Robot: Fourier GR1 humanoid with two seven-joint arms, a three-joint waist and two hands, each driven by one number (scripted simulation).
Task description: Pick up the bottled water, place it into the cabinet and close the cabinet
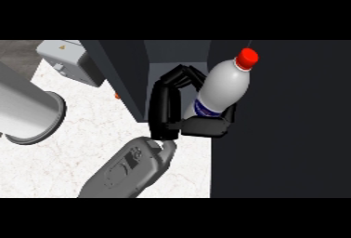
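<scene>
My left hand (179, 109) is curled round the bottled water (223, 86) at its lower body, held tilted before the open cabinet (130, 69). Rigid, smooth plastic, judged slippery; the labelled waist suits gripping.

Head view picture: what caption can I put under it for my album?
A black hand holds a red-capped water bottle beside the dark cabinet.

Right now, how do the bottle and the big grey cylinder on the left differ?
The bottle is white with a red cap and a blue label; the cylinder is plain grey. The bottle is held up in the robot hand at the dark cabinet; the cylinder stands on the counter, untouched. The cylinder looks much wider. Both are round.
</scene>
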